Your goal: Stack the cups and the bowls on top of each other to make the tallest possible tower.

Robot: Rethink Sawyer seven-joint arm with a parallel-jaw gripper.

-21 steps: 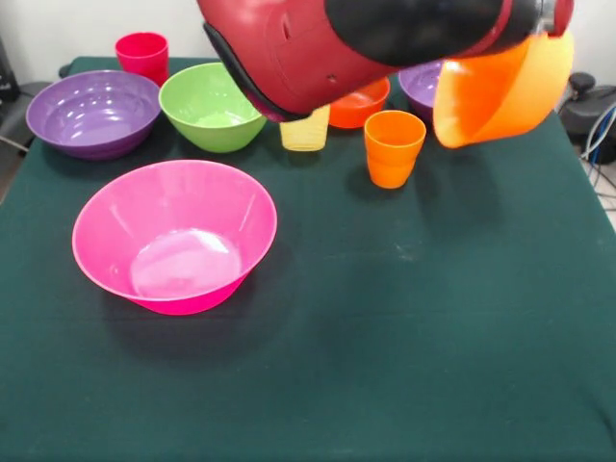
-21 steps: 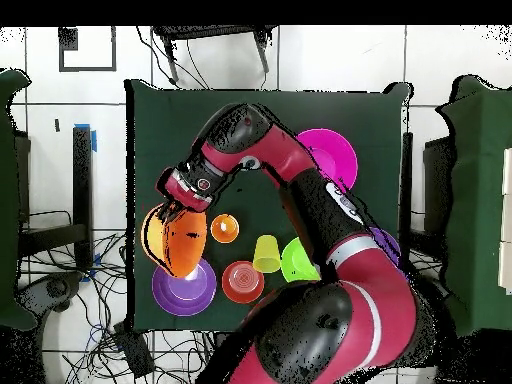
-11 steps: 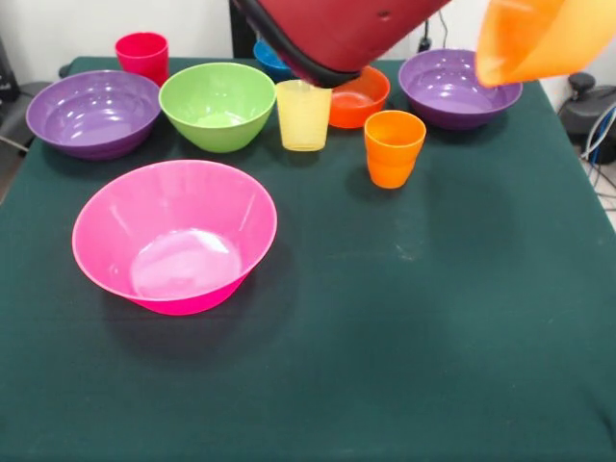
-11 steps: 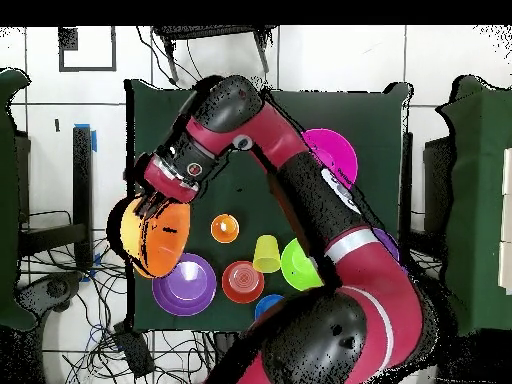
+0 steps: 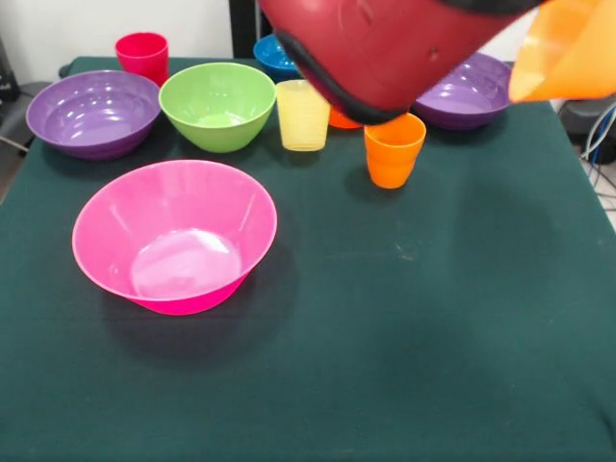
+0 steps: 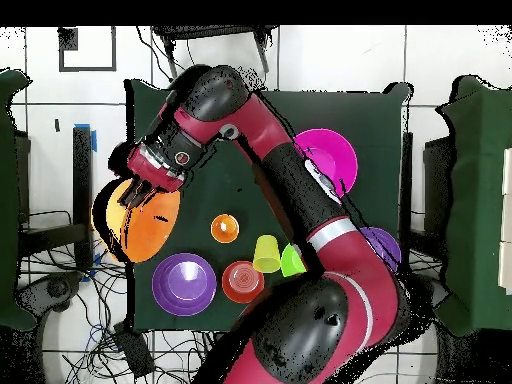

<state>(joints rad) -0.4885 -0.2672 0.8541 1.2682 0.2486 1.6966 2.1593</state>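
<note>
From the front, the red arm (image 5: 385, 48) is filling the top, and the large orange bowl (image 5: 568, 53) is hanging tilted in the air at the upper right, above the table (image 5: 404, 318); the jaws are hidden here. From overhead, the gripper (image 6: 140, 185) is clamping that orange bowl's rim, the bowl hanging past the table's edge, apart from the purple bowl (image 6: 184, 284) and orange cup (image 6: 225, 228).
</note>
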